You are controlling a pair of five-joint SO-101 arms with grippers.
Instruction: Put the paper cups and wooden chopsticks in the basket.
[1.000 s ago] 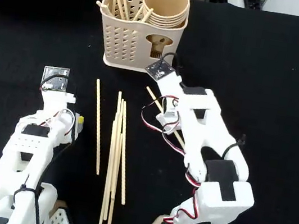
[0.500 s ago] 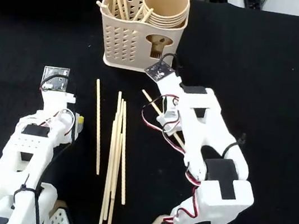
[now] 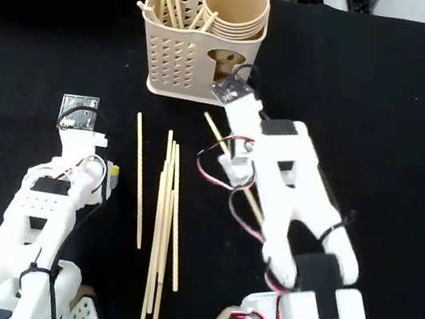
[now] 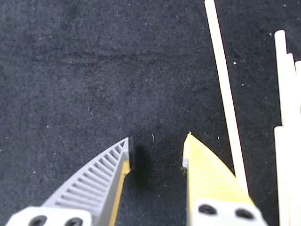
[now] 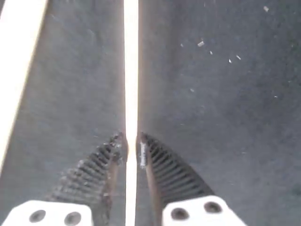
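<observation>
Right gripper (image 5: 130, 140) clamped on pale wooden chopstick (image 5: 131, 66); mid-length hidden under arm. Long axis slants, far tip toward beige perforated basket (image 3: 176, 57). Left gripper (image 4: 157, 141) agape.

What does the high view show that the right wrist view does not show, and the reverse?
High view, not right wrist: the beige perforated plastic basket holding stacked tan paper cups, and a row of loose wooden chopsticks. Right wrist view, not high: the right pincer closed around one thin wooden chopstick. Both: that chopstick and the black cloth.
</observation>
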